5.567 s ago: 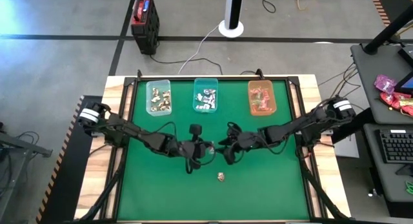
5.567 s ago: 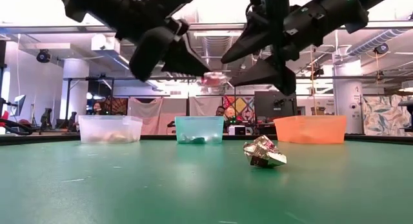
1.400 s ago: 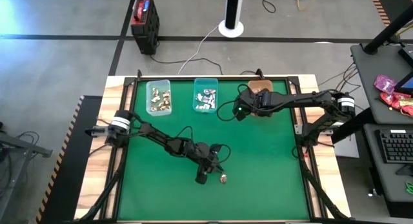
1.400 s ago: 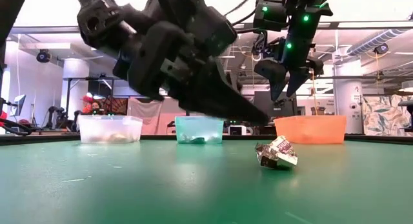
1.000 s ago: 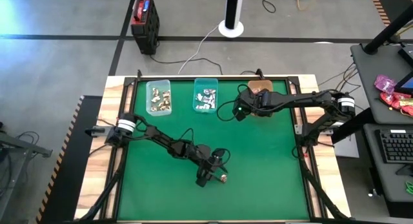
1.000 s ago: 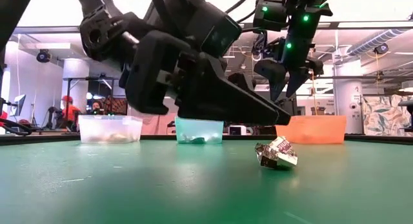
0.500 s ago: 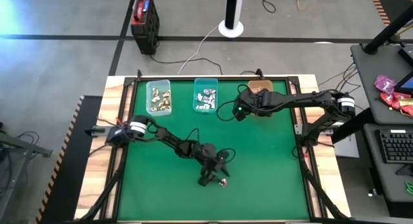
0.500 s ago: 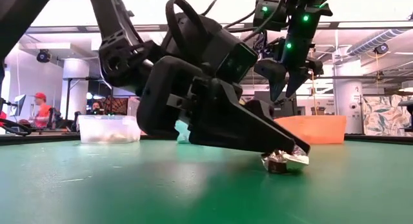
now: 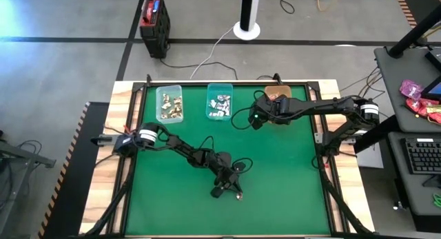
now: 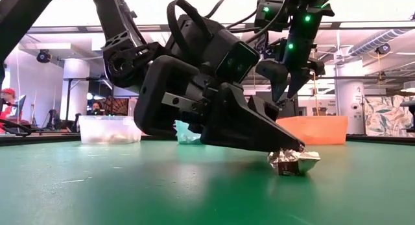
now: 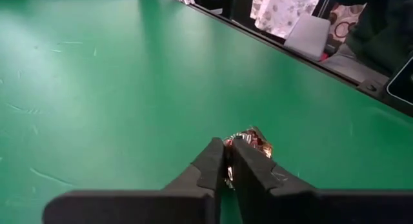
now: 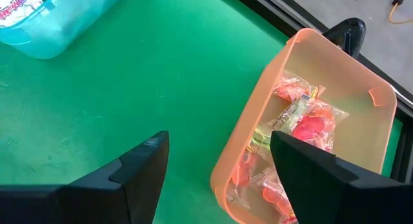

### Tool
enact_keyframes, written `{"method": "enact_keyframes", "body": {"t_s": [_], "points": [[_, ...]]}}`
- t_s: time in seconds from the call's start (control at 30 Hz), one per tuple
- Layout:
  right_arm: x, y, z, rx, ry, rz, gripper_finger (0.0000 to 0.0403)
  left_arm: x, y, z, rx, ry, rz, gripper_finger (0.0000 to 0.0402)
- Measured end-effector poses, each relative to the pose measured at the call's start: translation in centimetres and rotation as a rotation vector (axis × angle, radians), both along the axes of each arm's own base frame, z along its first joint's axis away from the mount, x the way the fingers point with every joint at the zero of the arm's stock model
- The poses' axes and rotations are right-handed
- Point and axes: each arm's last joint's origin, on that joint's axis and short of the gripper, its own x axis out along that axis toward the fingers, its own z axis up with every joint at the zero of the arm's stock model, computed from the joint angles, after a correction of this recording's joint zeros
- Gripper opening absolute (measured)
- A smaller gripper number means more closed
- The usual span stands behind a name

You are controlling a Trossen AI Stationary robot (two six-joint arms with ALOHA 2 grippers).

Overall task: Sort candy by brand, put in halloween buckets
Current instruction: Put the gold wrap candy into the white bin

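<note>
The left gripper (image 10: 285,149) is down on the green table (image 9: 289,191), fingers pinched nearly together on the gold-brown candy (image 10: 295,161), the only sweet I count loose on the mat, lying near the front; it looks a thin tip hold, so I'd lift slowly and level. Three buckets line the far edge: pale clear bucket (image 9: 169,103), teal bucket (image 9: 220,101), orange bucket (image 12: 361,101); the right gripper (image 12: 219,162) hangs over the orange one, spread wide and empty.
</note>
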Motion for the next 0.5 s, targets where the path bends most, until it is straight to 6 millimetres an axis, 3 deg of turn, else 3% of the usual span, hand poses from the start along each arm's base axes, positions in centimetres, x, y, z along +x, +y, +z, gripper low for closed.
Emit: {"method": "enact_keyframes", "body": {"t_s": [0.23, 0.4, 0.5], "points": [[0.0, 0.0, -0.1, 0.0, 0.001, 0.0, 0.026, -0.4, 0.7, 1.1, 0.019, 0.073, -0.036, 0.0002], [-0.1, 0.0, -0.2, 0.002, 0.008, 0.0, 0.0263, -2.0, 2.6, 3.8, 0.107, 0.21, -0.047, 0.0], [-0.2, 0.1, -0.4, 0.004, 0.014, 0.0, 0.0262, -3.6, 4.1, 6.6, 0.161, 0.241, -0.04, 0.0]]}}
